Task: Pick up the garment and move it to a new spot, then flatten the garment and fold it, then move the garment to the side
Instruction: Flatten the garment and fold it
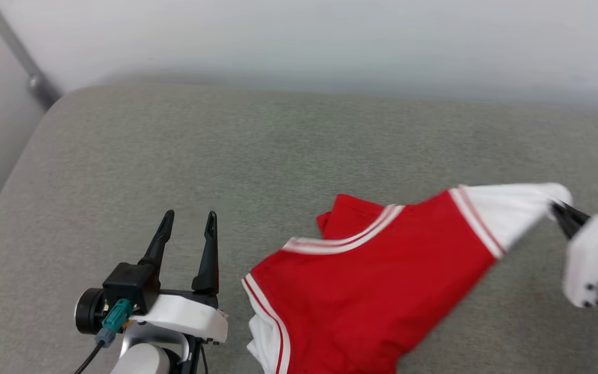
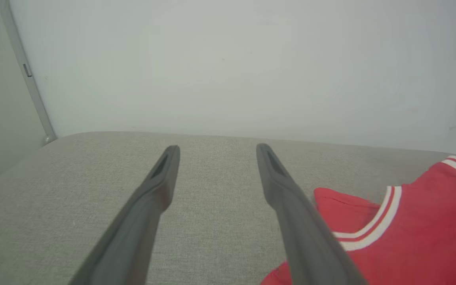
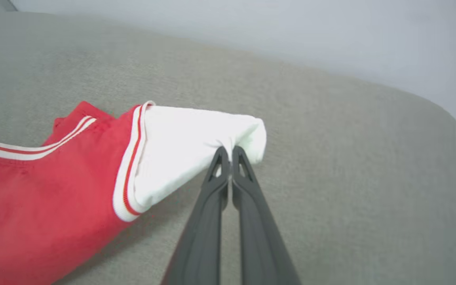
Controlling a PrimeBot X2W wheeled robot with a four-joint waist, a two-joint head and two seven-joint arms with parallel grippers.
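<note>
Red garment (image 1: 371, 270), white sleeves, striped trim, rumpled, one sleeve pulled taut rightward

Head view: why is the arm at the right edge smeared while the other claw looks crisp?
Head view: likely motion blur on the right gripper and the shirt; the left gripper is sharp. Left wrist view: the fingers soften near the lens. Right wrist view: soft even light, faint shadow under the white sleeve.

A counter (image 1: 174, 145) covered in grey woven fabric, with a rounded far-left corner, stands against a plain pale wall (image 1: 330, 36), and a slim grey metal pole (image 1: 24, 62) runs slantwise down the wall to meet that corner.
</note>
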